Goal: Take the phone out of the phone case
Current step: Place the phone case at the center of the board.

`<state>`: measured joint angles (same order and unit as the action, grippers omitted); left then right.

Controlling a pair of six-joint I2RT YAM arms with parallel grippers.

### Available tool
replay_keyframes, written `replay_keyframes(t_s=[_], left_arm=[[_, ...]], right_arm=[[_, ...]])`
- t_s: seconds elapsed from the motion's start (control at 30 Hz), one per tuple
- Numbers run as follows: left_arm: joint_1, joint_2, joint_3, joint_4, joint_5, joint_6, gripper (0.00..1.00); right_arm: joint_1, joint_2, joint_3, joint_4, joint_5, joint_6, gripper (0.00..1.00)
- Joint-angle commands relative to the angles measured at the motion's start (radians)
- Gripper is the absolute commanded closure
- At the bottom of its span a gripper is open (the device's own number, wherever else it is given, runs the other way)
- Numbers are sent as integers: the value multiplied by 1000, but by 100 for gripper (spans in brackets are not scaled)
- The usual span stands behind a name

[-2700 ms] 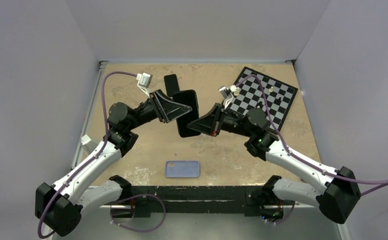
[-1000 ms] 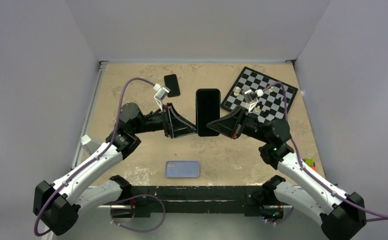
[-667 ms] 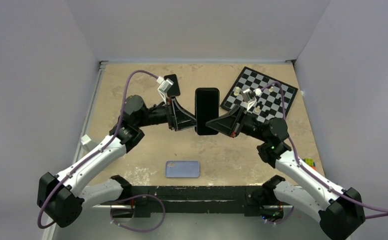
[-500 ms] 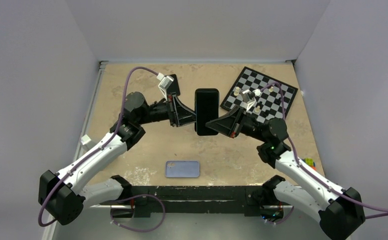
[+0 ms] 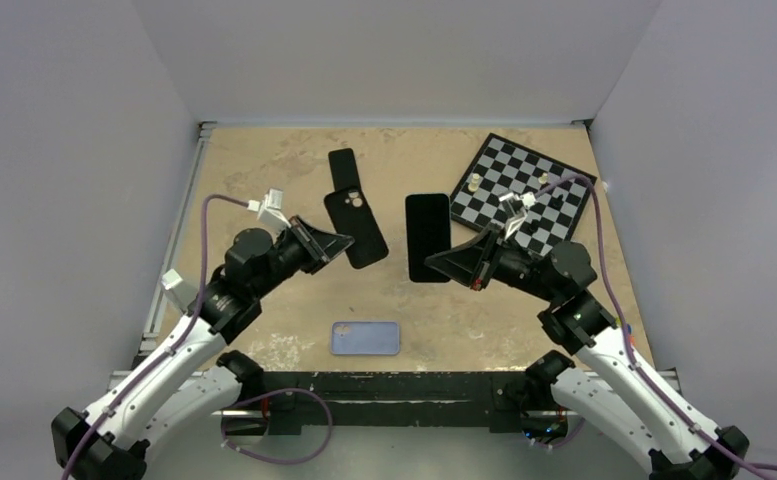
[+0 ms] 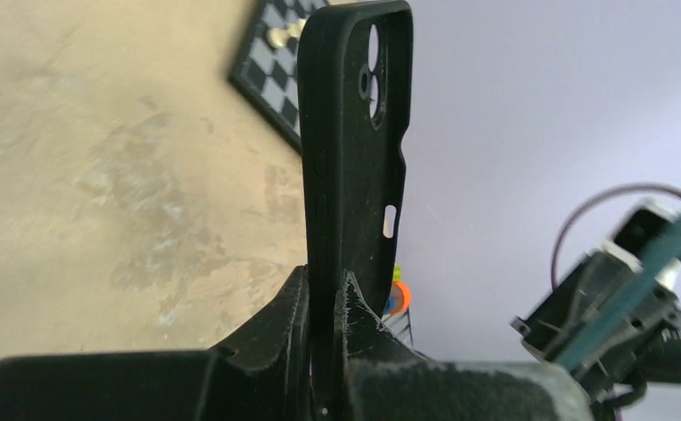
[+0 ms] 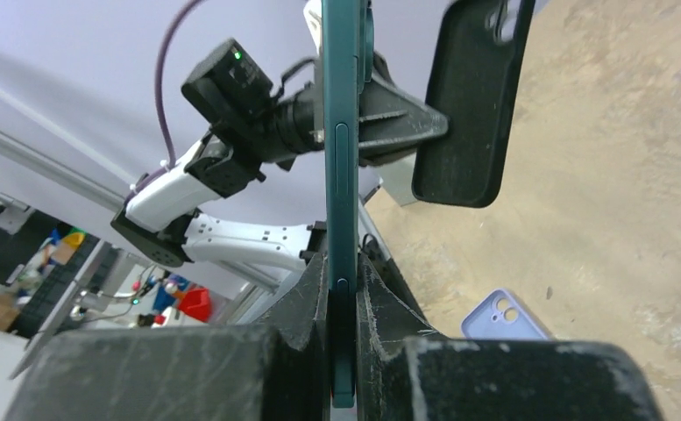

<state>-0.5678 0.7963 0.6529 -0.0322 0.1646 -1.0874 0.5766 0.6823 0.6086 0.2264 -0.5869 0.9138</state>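
My left gripper point(image 5: 342, 244) is shut on the lower end of a black phone case point(image 5: 356, 228). The case is empty: in the left wrist view the wall shows through the camera holes of the case point(image 6: 354, 132), which stands upright out of the left gripper point(image 6: 326, 298). My right gripper point(image 5: 444, 262) is shut on the long side edge of the phone point(image 5: 428, 236), which has a black screen and a teal side rim point(image 7: 341, 132). Case and phone hang above the table, a short gap apart.
A pale lavender case point(image 5: 365, 338) lies flat near the front edge, camera holes up. Another black phone-shaped slab point(image 5: 343, 168) lies at the back. A chessboard point(image 5: 524, 190) with a few pieces sits at the back right. The sandy tabletop point(image 5: 264, 160) is walled on three sides.
The left gripper closed on the black case and pulled it left and down, off the phone. The right gripper, still shut on the phone, shifted slightly right.
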Motion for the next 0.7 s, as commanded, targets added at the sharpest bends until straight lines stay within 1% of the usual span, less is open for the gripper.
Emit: replay_keyframes(t_s=[0.0,0.07,0.17,0.23,0.33,0.43,0.47,0.57,0.67], left_arm=[[-25,-108,-33,-320,-233,-219,100],[-85,-133,-46,-466,-272,-338,100],[-226,-155,-53,-682,-362,-534,100],[-292,-161,-66,-746,-407,-632,100],[-374,-125,-68,-784,-435,-760,100],[-479,-37,-42,-856,-474,-906,100],[-510,-7,-48,-856,-481,-954,100],[-591,59,-84,-787,-500,-1063,100],[-647,101,-91,-752,-558,-1132,100]], right_arm=[[-1,-58,88,-101,86,-109,100],[-1,-61,98,-112,93,-118,100],[-1,-55,106,-104,90,-119,100],[-1,-50,103,-85,87,-114,100],[-1,-35,91,-66,80,-105,100],[-1,-26,77,-44,73,-90,100],[-1,-26,71,-38,73,-87,100],[-1,-24,67,-38,73,-87,100],[-3,-26,61,-49,74,-90,100]])
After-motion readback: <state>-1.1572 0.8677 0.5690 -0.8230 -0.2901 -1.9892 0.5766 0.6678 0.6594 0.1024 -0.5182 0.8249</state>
